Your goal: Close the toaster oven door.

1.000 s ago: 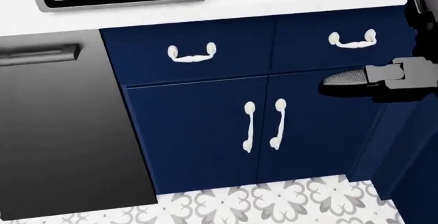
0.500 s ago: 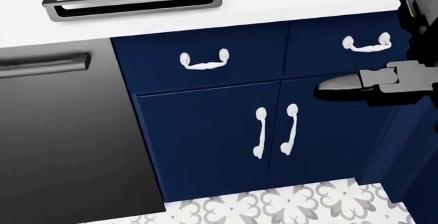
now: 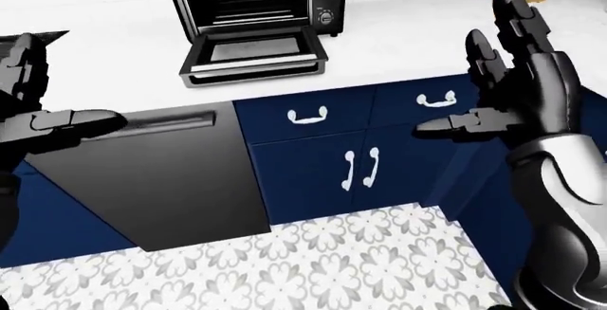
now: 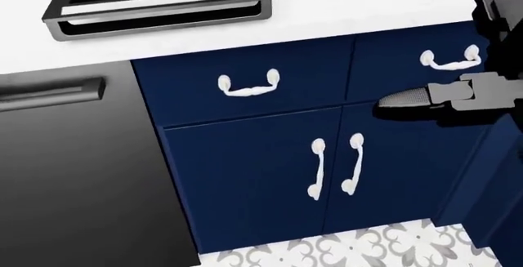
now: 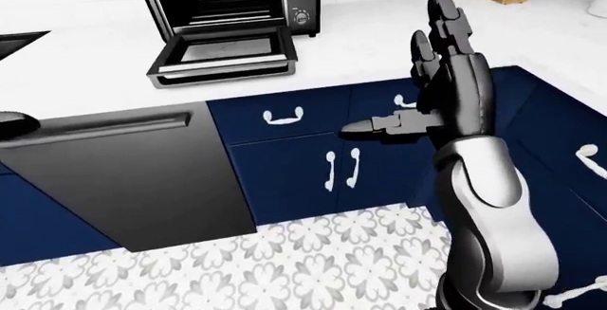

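Lying flat toward the camera, toaster oven door open; both hands spread wide.

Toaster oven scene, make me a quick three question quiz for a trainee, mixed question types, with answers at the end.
1. True or false: the toaster oven door is already shut.
2. Multiple choice: what sits directly under the counter on the left of the left-eye view, beside the blue cabinets? A) a black appliance front with a bar handle B) a sink C) a fridge
3. Short answer: is the right hand touching the toaster oven?

Key
1. False; it hangs open, folded down over the counter.
2. A, the black appliance front.
3. No; it is raised with fingers spread, apart from the oven, like the left hand.
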